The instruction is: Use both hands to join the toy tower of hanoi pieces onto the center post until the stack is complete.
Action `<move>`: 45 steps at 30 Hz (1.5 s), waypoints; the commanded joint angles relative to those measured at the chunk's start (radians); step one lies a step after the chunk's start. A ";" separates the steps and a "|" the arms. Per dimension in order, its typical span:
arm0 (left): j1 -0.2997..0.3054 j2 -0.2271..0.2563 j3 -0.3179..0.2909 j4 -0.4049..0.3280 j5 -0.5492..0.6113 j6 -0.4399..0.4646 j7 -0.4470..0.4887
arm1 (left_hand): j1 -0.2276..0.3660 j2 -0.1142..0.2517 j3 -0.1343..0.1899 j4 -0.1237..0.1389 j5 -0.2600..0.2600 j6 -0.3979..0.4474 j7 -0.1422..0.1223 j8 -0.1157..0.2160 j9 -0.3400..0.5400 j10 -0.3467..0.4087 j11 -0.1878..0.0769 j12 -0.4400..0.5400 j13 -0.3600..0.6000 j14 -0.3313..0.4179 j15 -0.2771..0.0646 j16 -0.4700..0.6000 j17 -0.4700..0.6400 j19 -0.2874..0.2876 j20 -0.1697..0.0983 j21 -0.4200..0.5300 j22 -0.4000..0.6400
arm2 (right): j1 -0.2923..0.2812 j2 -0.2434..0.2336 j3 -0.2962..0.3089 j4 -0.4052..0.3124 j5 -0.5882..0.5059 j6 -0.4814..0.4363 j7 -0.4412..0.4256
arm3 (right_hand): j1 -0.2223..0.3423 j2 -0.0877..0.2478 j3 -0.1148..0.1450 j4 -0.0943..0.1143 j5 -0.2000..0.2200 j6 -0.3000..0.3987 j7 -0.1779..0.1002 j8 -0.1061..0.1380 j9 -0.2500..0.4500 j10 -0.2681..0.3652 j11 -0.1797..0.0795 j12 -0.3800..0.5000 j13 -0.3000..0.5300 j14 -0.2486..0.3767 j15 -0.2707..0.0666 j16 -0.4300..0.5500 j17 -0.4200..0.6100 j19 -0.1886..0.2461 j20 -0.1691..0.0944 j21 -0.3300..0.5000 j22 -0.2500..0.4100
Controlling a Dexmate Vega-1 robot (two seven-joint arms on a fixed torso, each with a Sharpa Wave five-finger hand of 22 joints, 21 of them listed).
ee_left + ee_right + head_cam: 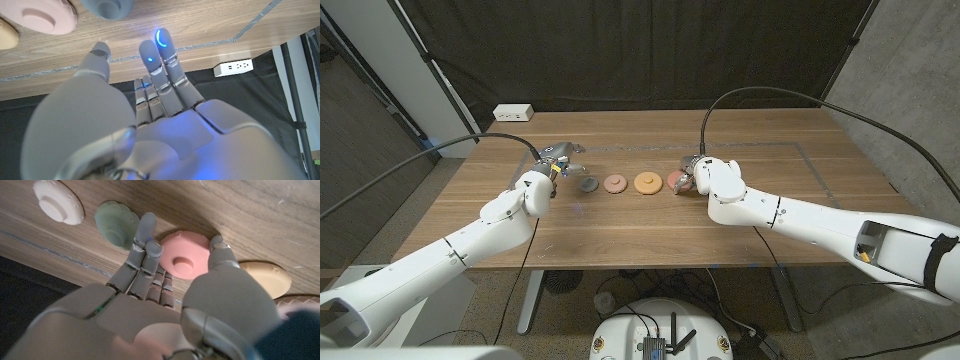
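Currently, the toy pieces lie in a row on the wooden table (650, 230), and the orange disc (647, 183) near the row's middle serves as the landmark. Just to its left lies the pink-brown disc (615, 184), and beyond that the grey disc (587, 184). Just to its right lies the pink disc (677, 180), partly hidden by the right hand (705, 176). In the right wrist view the right hand (165, 305) has its fingers (145, 240) and thumb spread on either side of the pink disc (184, 255), close to its rim; whether they actually touch it cannot be told. A green disc (116, 224) and a white disc (57, 201) lie further along the row from there. The left hand (558, 163) hovers just left of the grey disc, with fingers (160, 55) extended together, grasping nothing. A white power strip (514, 112) sits at the table's far edge, well left of the orange disc.
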 commanded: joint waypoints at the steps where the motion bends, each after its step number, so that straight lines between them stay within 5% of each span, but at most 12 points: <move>1: -0.002 0.000 0.001 -0.003 0.001 0.005 0.000 | -0.001 0.005 -0.001 0.001 0.007 0.010 0.002 0.001 0.003 0.007 -0.002 -0.004 0.004 -0.006 -0.063 0.006 0.000 -0.004 -0.111 0.011 0.002 | -0.034 -0.015 0.027 -0.004 0.000 0.041 -0.067 | -0.005 0.017 0.015 -0.004 0.018 0.043 -0.014 0.014 0.003 0.041 -0.022 0.013 0.009 0.035 -0.100 0.021 0.041 0.024 -0.115 0.022 0.003; 16: -0.002 0.002 0.003 -0.009 0.003 0.011 -0.003 | 0.000 0.007 -0.001 0.000 0.008 0.010 0.002 0.000 0.003 0.010 0.000 -0.004 0.005 -0.007 -0.063 0.010 -0.001 -0.007 -0.111 0.021 -0.007 | -0.066 -0.038 0.069 -0.032 -0.015 0.063 -0.085 | 0.037 0.038 0.057 -0.024 0.057 0.122 -0.046 0.034 0.002 0.118 -0.050 0.028 0.020 0.108 -0.101 0.066 0.107 0.077 -0.122 0.070 0.004; 45: 0.011 0.009 -0.004 -0.032 0.005 0.031 0.003 | 0.001 0.007 -0.002 -0.001 0.010 0.011 0.002 -0.001 0.003 0.010 -0.002 -0.005 0.006 -0.007 -0.063 0.015 -0.003 -0.009 -0.113 0.035 -0.020 | -0.090 -0.081 0.125 -0.156 -0.097 0.060 -0.017 | 0.063 0.043 0.087 -0.026 0.083 0.170 -0.038 0.042 0.000 0.167 -0.055 0.035 0.032 0.145 -0.103 0.080 0.112 0.124 -0.124 0.084 -0.020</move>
